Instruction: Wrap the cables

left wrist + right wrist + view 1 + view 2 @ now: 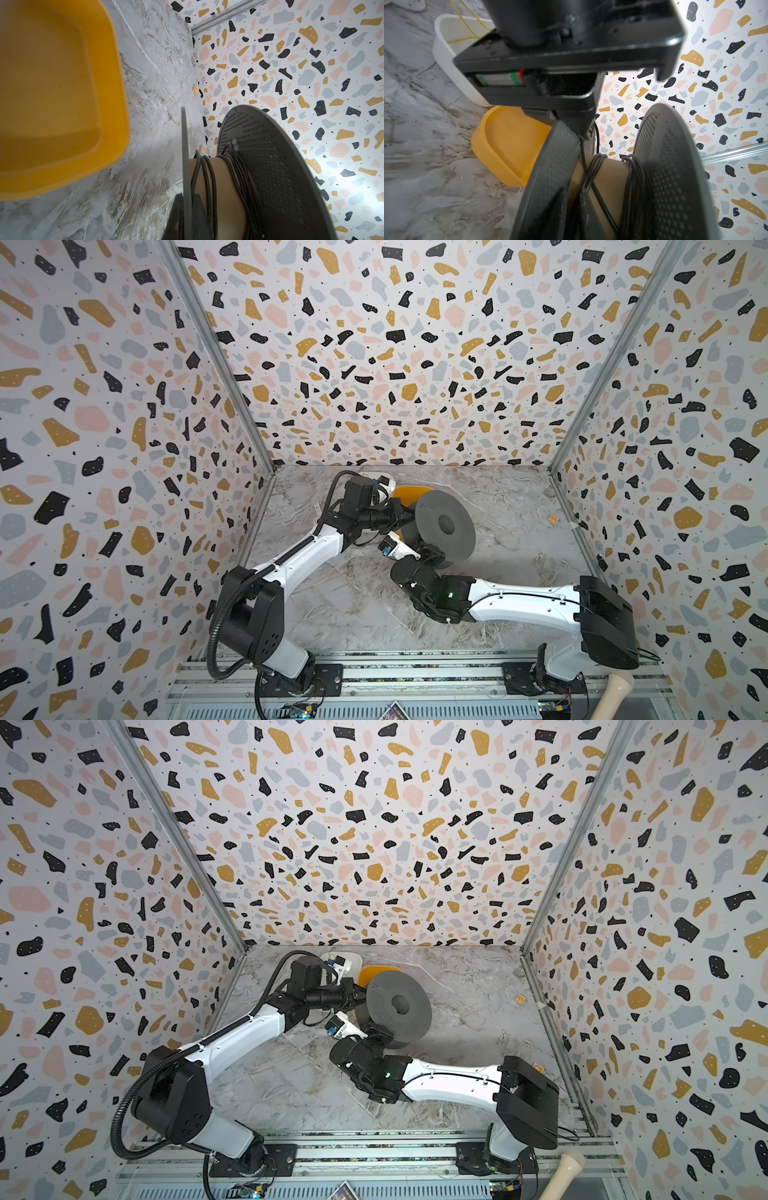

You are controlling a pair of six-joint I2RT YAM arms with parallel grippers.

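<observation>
Up above the counter [353, 605], cable [245, 187] looks mostly wound round the spool [444, 522] but messy, left tool [188, 197] pinching its flange, can't tell the right tool [571, 199] state.

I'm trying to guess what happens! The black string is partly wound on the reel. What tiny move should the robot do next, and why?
Probably the right tool should carry the black cord one more turn round the brown core. The left tool is clamped on a grey spool disc, steadying it; one strand lies slanted across the core, and much core is bare.
</observation>
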